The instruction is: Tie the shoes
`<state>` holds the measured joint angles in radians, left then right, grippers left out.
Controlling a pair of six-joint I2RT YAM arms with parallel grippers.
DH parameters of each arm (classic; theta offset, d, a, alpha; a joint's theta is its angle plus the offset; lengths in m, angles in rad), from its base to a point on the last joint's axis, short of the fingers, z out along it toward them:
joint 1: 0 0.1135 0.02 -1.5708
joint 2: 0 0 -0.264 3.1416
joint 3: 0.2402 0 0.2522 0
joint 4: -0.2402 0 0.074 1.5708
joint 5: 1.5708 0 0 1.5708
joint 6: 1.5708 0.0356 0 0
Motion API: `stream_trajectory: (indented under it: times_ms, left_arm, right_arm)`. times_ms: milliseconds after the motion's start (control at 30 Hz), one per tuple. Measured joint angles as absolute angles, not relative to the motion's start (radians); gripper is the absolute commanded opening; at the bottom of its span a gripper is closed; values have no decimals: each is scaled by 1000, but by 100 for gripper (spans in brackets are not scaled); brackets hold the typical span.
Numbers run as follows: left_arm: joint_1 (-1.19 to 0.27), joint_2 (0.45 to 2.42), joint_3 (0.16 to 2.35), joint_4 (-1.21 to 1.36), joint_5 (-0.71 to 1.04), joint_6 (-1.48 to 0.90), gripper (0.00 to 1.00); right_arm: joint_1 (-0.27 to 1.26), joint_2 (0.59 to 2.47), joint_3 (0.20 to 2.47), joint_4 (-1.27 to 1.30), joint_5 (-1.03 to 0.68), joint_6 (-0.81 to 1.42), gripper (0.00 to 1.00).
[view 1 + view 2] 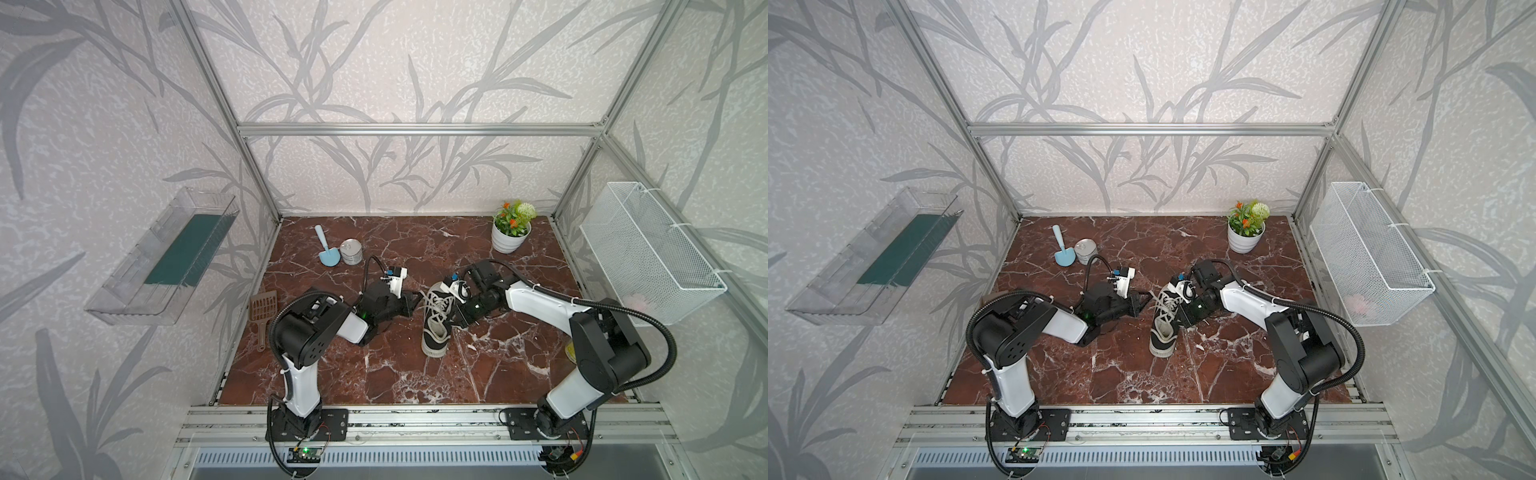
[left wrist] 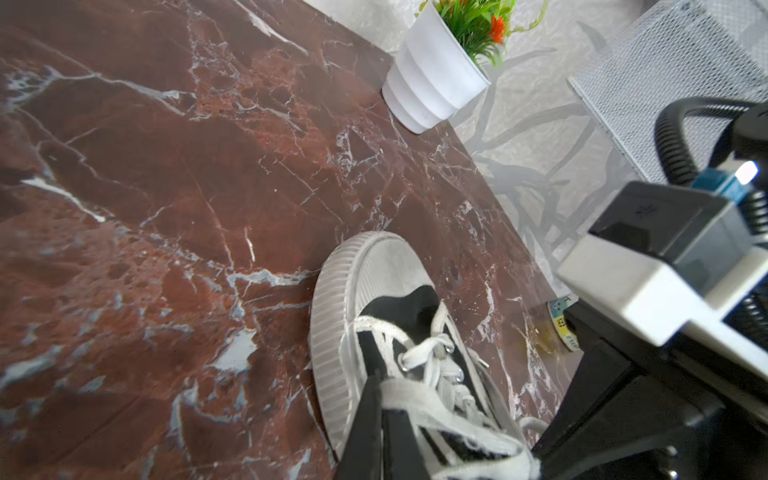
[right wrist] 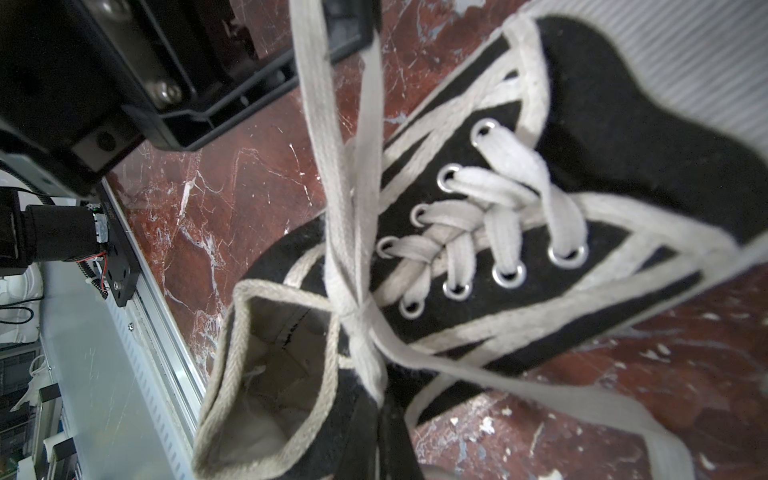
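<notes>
**Knot cinch: both grippers on the laces, pull-out next**

The black sneaker (image 1: 434, 332) sits mid-table on the red marble tabletop (image 1: 374, 374), between the two arms. Its white toe cap points to the back edge, away from the arm bases. Can't tell whether the heel is off the surface.

The left gripper (image 2: 378, 415) has its jaws together, with a white strand pinched across the fingertips. In the right wrist view, two strands of the laces (image 3: 332, 166) run taut from the knot (image 3: 359, 309) up to that gripper, which reads as a doubled strand or loop. The right gripper (image 3: 386, 440) also has its jaws together. A strand runs from the knot straight into them, so it looks pinched, though the contact itself is in shadow. Another strand trails loose across the table in the right wrist view.

In both top views the grippers sit just beside the shoe collar, one on each side (left gripper (image 1: 1138, 305)).

Step, by judgement: the crossing is made at the top eyelets and is being tightened, and the bow isn't clearly finished.

The next move calls for pulling the two hands apart, level and opposite, with both pinches kept. The pull needs to be gentle, since the shoe is light and would likely drag or tip rather than let the knot cinch. If a loop is what's held, it mustn't be pulled all the way through.
</notes>
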<state>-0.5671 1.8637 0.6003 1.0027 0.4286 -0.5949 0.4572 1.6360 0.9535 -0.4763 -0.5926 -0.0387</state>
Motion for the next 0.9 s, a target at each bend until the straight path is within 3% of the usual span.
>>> stream_trajectory:
  times_ms: [533,900]
  left_arm:
    - [-597,1578,671,453,247,-259,0]
    - [-618,1565,723,236,144,-96,0]
  right_arm:
    - [457,1636,953,-475,-587,-52,0]
    - [457,1636,953,-473,-585,-53,0]
